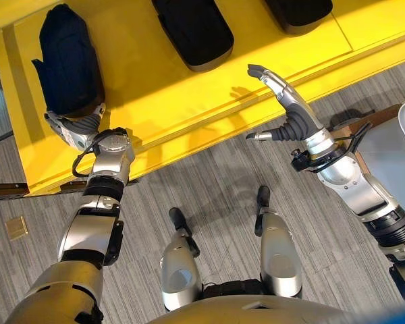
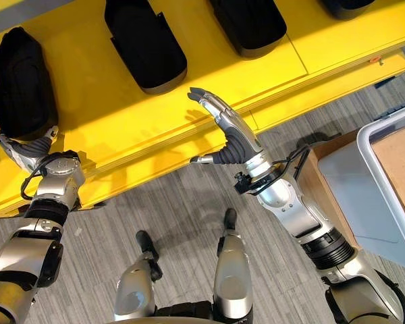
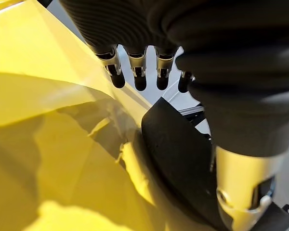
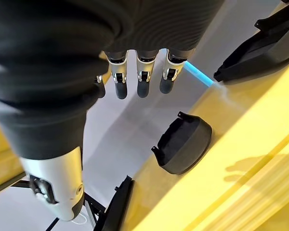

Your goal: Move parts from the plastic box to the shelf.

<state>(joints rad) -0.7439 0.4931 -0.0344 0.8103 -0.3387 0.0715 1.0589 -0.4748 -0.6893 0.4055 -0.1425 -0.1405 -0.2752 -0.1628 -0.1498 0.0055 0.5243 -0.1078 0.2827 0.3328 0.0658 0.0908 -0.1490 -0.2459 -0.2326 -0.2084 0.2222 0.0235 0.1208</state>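
While left hand point(image 1: 73, 128) rests against black part point(image 1: 69, 61) at yellow shelf point(image 1: 155, 94) left end — fingers open — right hand point(image 1: 287, 108) hovers over front edge, fingers straight, empty; plastic box point(image 2: 385, 189) off right.

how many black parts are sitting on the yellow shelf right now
4, though more may lie out of frame. One black part is at the shelf's left end by the left hand, then a second, third and fourth rightward.
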